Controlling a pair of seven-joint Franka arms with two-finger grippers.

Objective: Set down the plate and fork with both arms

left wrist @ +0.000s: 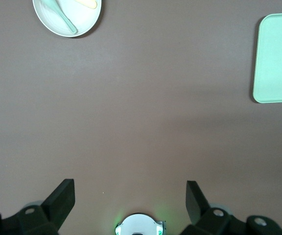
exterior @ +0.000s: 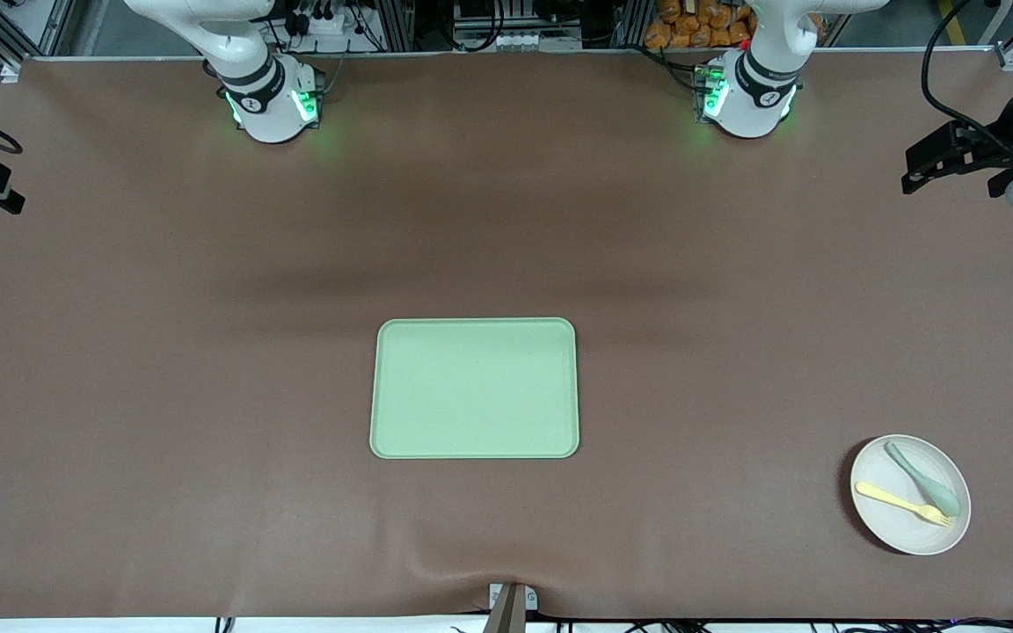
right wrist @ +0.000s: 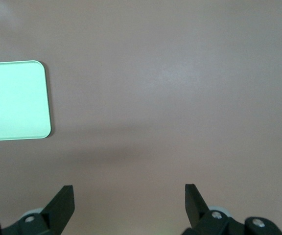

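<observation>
Front view only: you see the whole plate (exterior: pixel 909 527) carrying fork (exterior: pixel 902 504) and spoon (exterior: pixel 924 479). Wrist views only: left gripper (left wrist: pixel 130 198) and right gripper (right wrist: pixel 129 203), jaws open above bare surface (exterior: pixel 207 352).

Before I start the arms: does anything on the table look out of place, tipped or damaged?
Nothing damaged or spilled. The fork and a green spoon lie close together at their heads on the plate, toward the left arm's end; the tray sits flat and square.
</observation>
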